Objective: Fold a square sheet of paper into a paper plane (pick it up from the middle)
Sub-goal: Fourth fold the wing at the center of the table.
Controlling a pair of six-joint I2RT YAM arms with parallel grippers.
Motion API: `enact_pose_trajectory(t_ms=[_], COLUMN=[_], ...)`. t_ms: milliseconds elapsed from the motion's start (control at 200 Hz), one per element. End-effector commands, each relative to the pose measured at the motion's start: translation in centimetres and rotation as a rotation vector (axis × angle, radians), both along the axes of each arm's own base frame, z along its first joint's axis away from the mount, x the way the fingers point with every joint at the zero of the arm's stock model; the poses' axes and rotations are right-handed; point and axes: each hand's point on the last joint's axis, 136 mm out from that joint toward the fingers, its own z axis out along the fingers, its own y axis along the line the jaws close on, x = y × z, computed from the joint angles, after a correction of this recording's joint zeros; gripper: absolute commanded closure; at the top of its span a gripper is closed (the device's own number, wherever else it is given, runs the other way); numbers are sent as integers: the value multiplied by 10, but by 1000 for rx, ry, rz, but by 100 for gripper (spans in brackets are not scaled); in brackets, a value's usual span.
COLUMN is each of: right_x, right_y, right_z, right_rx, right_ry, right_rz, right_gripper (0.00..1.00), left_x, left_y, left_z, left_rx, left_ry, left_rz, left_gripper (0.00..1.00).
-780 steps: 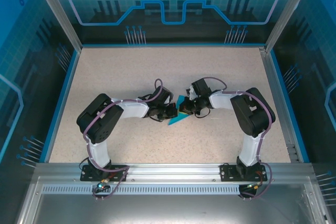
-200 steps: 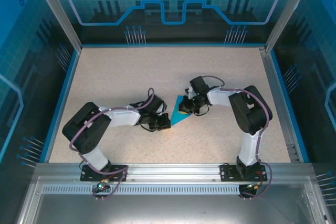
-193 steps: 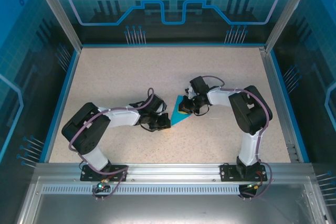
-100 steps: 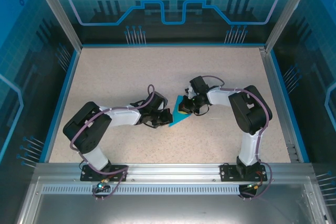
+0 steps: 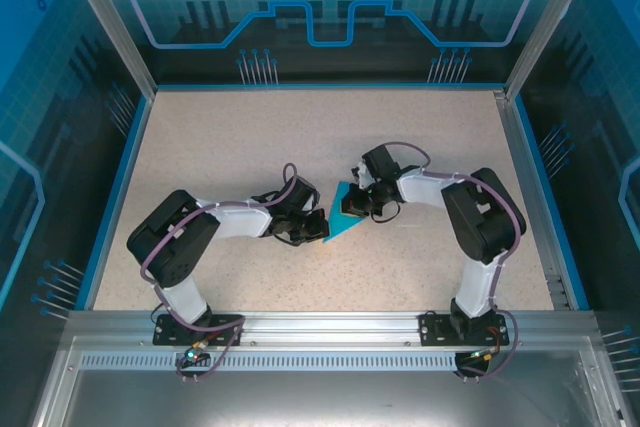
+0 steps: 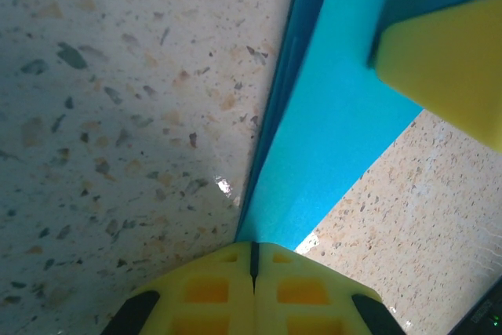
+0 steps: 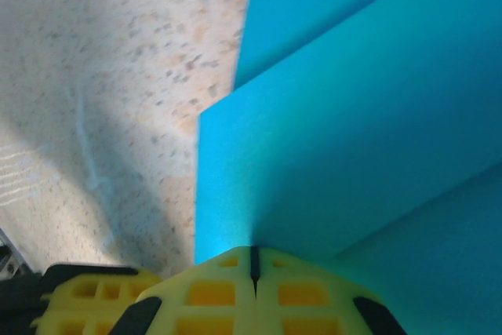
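over the speckled table (image 5: 220, 137), the left gripper (image 5: 320, 228) is reaching in from the left with its yellow fingers (image 6: 212, 288) pressed fully together. the narrow pointed end of the folded blue paper (image 5: 339, 230) is running in between them. the paper, creased into a long wedge, is lying near the table's middle, between the two arms. the right gripper (image 5: 349, 210) is pinching the paper's wider end, its jaws closed tight on a layer of the fold.
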Motion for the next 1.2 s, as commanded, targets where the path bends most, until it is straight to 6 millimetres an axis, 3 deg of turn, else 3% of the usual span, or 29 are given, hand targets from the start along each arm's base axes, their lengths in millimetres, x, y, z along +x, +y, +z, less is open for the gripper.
enact_pose_trajectory(t_ms=[0, 240, 730, 865, 1196], right_x=[-11, -30, -53, -46, 1], right_y=[19, 31, 32, 25, -9], right_z=[21, 6, -23, -28, -36], right_rx=[64, 74, 51, 18, 3], right_ry=[-91, -43, 34, 33, 53], right_rz=[87, 118, 166, 146, -24], right_gripper=[96, 97, 97, 97, 97], left_x=[-24, -24, -25, -28, -41], left_y=[17, 18, 19, 22, 33], left_z=[-29, -29, -30, -33, -41], left_rx=[112, 112, 117, 132, 174], left_ry=[97, 97, 109, 125, 168], left_rz=[-8, -9, 2, 4, -4], left_gripper=[100, 100, 100, 100, 100])
